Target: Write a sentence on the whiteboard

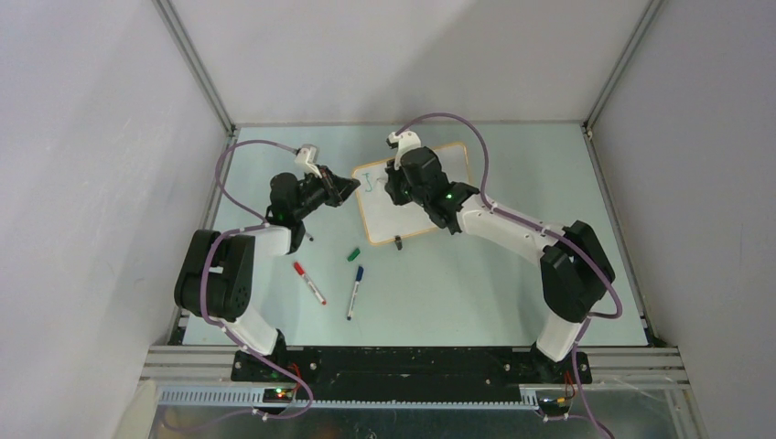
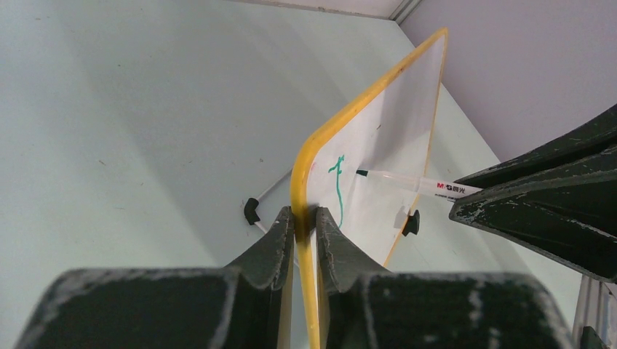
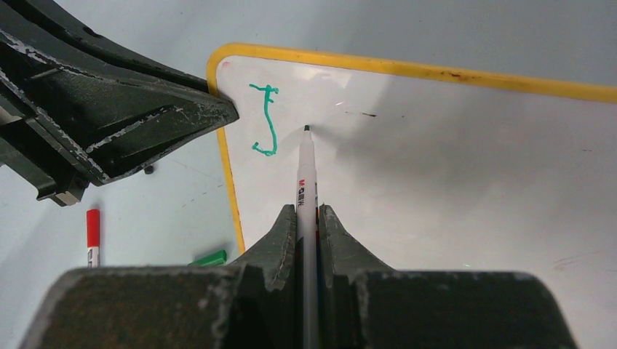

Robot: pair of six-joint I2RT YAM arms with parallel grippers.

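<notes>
My left gripper (image 2: pixel 305 218), clamped on the edge of the whiteboard (image 1: pixel 384 221), and my right gripper (image 3: pixel 307 218), pinching the pen (image 3: pixel 304 163), crowded the board's left corner, close together. A red marker (image 1: pixel 309 283), a blue marker (image 1: pixel 354 292) and a green cap (image 1: pixel 353 254) littered the table (image 1: pixel 458 293) in front. The table to the board's right lay open.

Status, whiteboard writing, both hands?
Left hand shut on whiteboard edge. Right hand shut on marker, tip at board beside green J, only letter written. Red marker, blue marker, green cap lie clear.

Top cam overhead, far; both wrist cams close on whiteboard (image 3: pixel 451 182).
</notes>
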